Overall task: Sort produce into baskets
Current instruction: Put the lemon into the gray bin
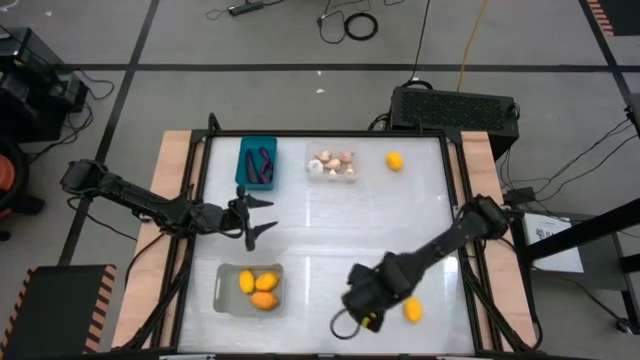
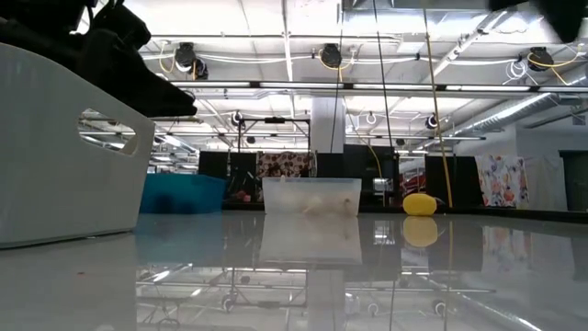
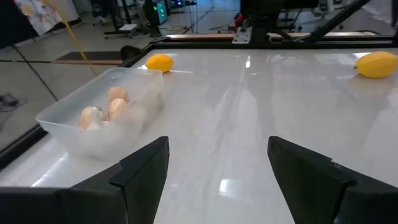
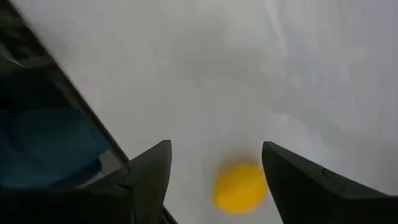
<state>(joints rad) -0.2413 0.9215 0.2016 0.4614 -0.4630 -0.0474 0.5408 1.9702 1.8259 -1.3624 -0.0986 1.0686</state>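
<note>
The teal basket (image 1: 258, 162) at the far left holds dark purple pieces. Beside it, the clear basket (image 1: 333, 165) (image 3: 106, 112) holds pale garlic-like bulbs. The grey basket (image 1: 250, 287) near the front holds yellow-orange ovals. One yellow oval (image 1: 395, 160) (image 3: 160, 62) lies on the table at the far right. Another yellow oval (image 1: 411, 311) (image 4: 239, 186) lies near the front edge. My right gripper (image 1: 368, 300) (image 4: 216, 149) is in fast motion above the table, left of it, pointing down, open and apart from it. My left gripper (image 1: 258, 215) (image 3: 217, 146) waits open, level, between the teal and grey baskets.
The white tabletop (image 1: 330, 235) lies bare between the baskets. Wooden rails (image 1: 175, 200) run along the table's left and right sides. A black box (image 1: 455, 108) stands behind the far right corner. In the low view the grey basket (image 2: 64, 156) stands close at the left.
</note>
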